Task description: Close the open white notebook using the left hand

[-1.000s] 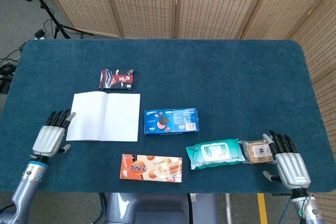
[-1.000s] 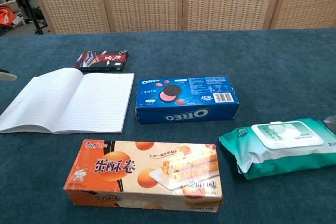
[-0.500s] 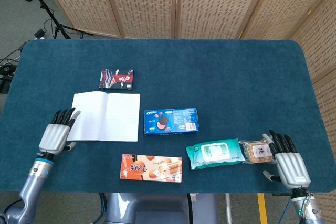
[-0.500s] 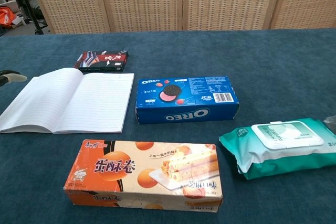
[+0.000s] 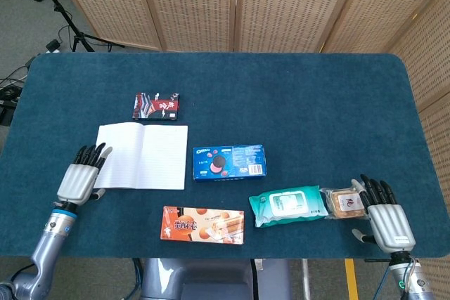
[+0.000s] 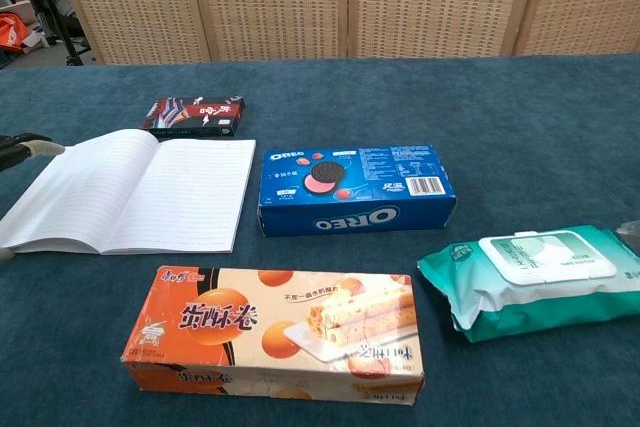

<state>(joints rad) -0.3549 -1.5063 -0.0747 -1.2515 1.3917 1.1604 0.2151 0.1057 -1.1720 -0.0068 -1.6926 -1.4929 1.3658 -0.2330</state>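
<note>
Left hand [image 5: 79,179], fingers spread and empty, sits at the notebook's [image 5: 140,156] 9 o'clock edge; slide fingertips under that page and sweep it toward 3 o'clock

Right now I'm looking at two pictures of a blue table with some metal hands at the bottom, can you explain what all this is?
It is a two-armed robot at a table. One picture looks down from its head, the other looks out lower, from its chest. The left robot hand is open, fingers at the left edge of the open white notebook; whether they touch it I cannot tell. The right robot hand is open too, holding nothing, beside a small snack packet. Also on the table: a blue Oreo box, an orange egg-roll box, a green pack of wet wipes and a dark red-and-black box.
</note>
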